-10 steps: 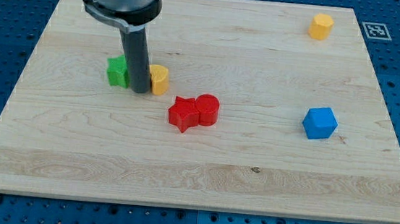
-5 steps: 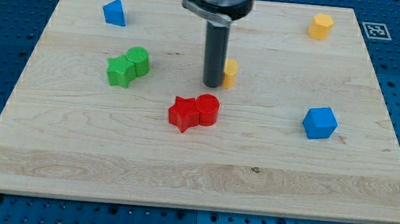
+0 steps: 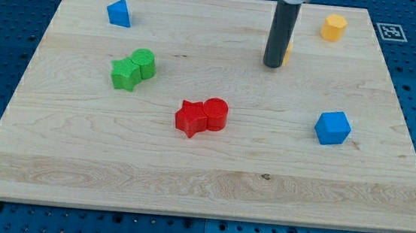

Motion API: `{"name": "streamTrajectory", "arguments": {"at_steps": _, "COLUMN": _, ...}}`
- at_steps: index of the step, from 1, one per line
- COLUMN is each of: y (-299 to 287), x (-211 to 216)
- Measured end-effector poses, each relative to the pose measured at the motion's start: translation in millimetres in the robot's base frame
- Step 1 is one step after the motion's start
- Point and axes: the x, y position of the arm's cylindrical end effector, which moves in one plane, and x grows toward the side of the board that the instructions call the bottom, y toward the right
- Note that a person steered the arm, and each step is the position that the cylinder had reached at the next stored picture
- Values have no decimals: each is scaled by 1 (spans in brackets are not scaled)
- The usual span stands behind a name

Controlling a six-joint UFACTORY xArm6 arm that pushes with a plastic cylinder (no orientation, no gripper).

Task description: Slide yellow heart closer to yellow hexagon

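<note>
One sliver of yellow heart point(image 3: 288, 51) showing at 3 o'clock of my tip point(image 3: 273, 64), touching rod. Yellow hexagon point(image 3: 334, 27) sitting near, toward 2 o'clock. No jaws on rig. Pushing gently toward 2 o'clock, keeping heart centred, avoiding overshoot.

Between my tip point(image 3: 273, 65), pressed against the mostly hidden yellow heart block point(image 3: 287, 52), and the yellow hexagon block point(image 3: 334, 27) at far right, you have bare wooden board point(image 3: 113, 168). The blue cube block point(image 3: 333, 127) sits nearer on the right; the red star block point(image 3: 190, 118) and red cylinder block point(image 3: 215, 114) stand well left.
</note>
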Motion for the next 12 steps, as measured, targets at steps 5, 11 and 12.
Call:
{"name": "streamTrajectory", "arguments": {"at_steps": 5, "y": 31, "x": -68}}
{"name": "streamTrajectory", "arguments": {"at_steps": 11, "y": 61, "x": -71}}
{"name": "streamTrajectory", "arguments": {"at_steps": 12, "y": 67, "x": -71}}
